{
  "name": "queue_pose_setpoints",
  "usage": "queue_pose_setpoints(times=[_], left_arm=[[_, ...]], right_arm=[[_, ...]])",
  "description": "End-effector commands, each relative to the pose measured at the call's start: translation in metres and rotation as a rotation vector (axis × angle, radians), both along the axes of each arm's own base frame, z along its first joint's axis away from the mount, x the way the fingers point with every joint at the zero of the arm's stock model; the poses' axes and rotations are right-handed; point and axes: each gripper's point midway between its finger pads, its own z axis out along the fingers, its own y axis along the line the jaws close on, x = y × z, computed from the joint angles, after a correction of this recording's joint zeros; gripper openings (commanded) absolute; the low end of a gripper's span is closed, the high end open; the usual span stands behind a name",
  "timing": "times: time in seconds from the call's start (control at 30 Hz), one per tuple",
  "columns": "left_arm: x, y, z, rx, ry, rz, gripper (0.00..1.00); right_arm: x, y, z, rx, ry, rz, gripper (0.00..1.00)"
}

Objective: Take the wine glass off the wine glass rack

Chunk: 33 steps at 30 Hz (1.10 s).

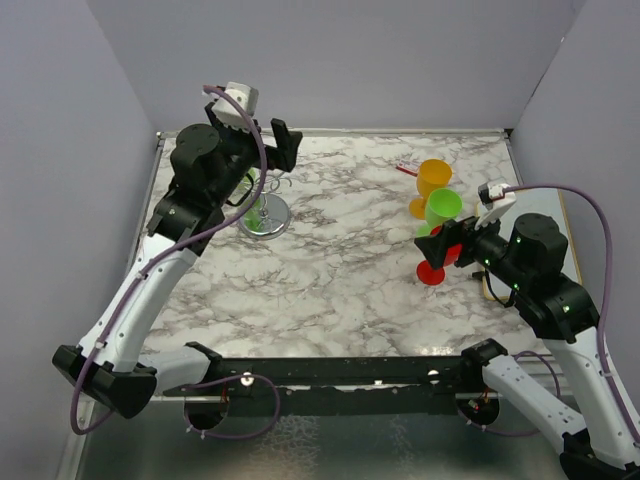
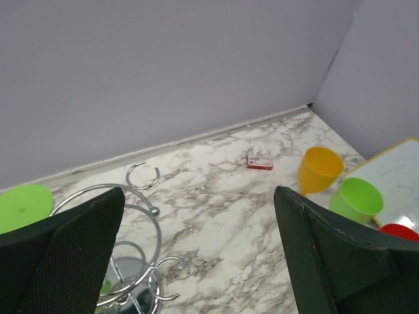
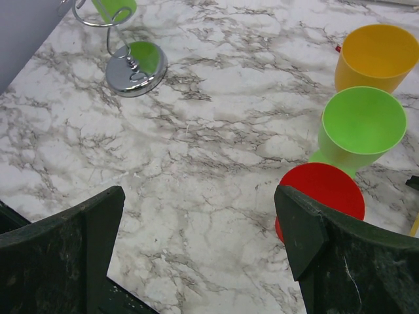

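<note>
The chrome wine glass rack (image 1: 264,216) stands at the back left; its looped wire arms (image 2: 124,216) and round base (image 3: 136,69) also show in the wrist views. A green wine glass (image 1: 254,211) hangs upside down on it; its foot (image 2: 23,206) shows at the left edge and its bowl (image 3: 114,8) at the top. My left gripper (image 1: 268,158) is open and empty, just above and right of the rack's arms (image 2: 200,222). My right gripper (image 1: 447,248) is open and empty, high over the table (image 3: 196,229), beside a red glass (image 3: 322,193).
Three glasses stand at the right: orange (image 1: 433,178), green (image 1: 442,207) and red (image 1: 432,270). A small red item (image 2: 260,162) lies near the back wall. A white board (image 2: 399,183) lies at the right edge. Walls close in on the back and sides.
</note>
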Motion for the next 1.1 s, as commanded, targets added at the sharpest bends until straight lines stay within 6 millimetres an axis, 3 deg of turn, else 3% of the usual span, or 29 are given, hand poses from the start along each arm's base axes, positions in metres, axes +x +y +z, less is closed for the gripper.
queue_pose_setpoints(times=[0.0,0.17,0.4,0.53,0.8,0.93,1.07], left_arm=[[0.003,0.028,0.02,-0.03,-0.007,0.044,0.99],[0.026,0.068,0.014,-0.025,0.067,0.199,0.99],[0.052,0.1,0.005,-0.072,0.123,0.321,0.99],[0.075,0.137,-0.011,-0.14,0.189,0.389,0.99],[0.111,0.186,-0.053,-0.359,0.324,0.374,0.98],[0.128,0.196,-0.078,-0.48,0.382,0.303,0.92],[0.137,0.19,-0.09,-0.542,0.399,0.225,0.9]], right_arm=[[-0.001,0.002,0.006,0.016,-0.031,0.017,1.0],[-0.003,0.004,0.006,0.024,-0.038,0.026,1.0],[-0.002,0.01,0.003,0.034,-0.021,0.058,1.0],[-0.005,0.009,0.003,0.038,-0.029,0.058,1.0],[-0.008,0.01,0.005,0.044,-0.032,0.068,1.0],[-0.009,0.012,0.006,0.049,-0.038,0.079,1.0],[-0.009,0.013,0.006,0.05,-0.038,0.084,1.0]])
